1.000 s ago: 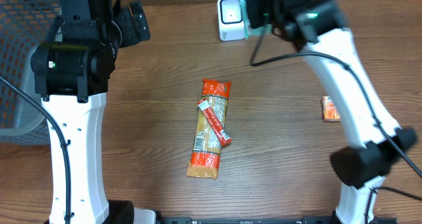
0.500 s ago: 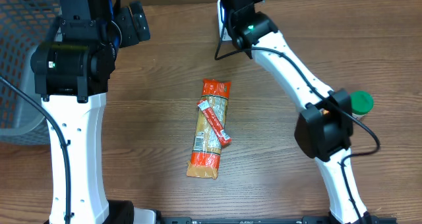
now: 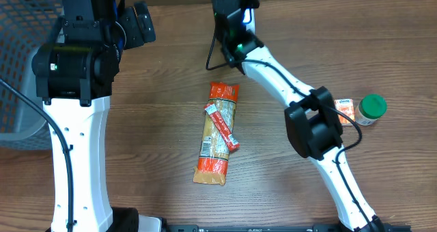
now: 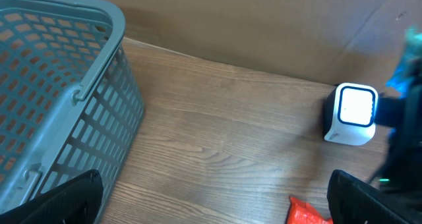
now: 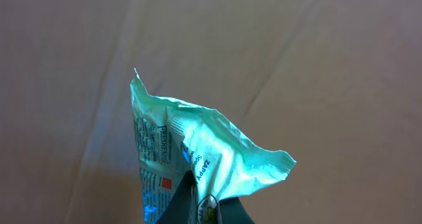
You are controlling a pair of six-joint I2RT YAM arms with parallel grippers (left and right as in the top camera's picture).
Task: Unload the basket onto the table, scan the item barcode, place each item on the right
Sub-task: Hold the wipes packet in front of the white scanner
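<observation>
The right end effector (image 5: 210,209) was clenched on one edge of a crumpled teal pouch (image 5: 191,151). The pouch was held off the bench in front of a plain cardboard wall (image 5: 316,66), and some of its print could be read, such as "ZAPPY". From overhead, the right arm was seen stretched to the far middle of the bench (image 3: 341,41), covering the spot where the barcode scanner (image 4: 353,114) stood. In the left wrist view the scanner was seen upright on the bench near the cardboard wall, its white face lit. A blurred strip of the teal pouch was seen above it and to one side, at the frame edge; whether the two touched could not be told.

The left end effector (image 4: 217,199) was released, its fingertips (image 4: 66,197) spread wide above the bench, with nothing between them. A blue-grey mesh basket (image 4: 66,92) was seen beside it.

Near the middle of the bench a long pasta packet (image 3: 217,140) was laid flat, and a small orange sachet (image 3: 222,126) was rested on top of it. Well apart, by the right arm, a green-lidded jar (image 3: 373,108) was stood just beside a small orange packet (image 3: 345,109).
</observation>
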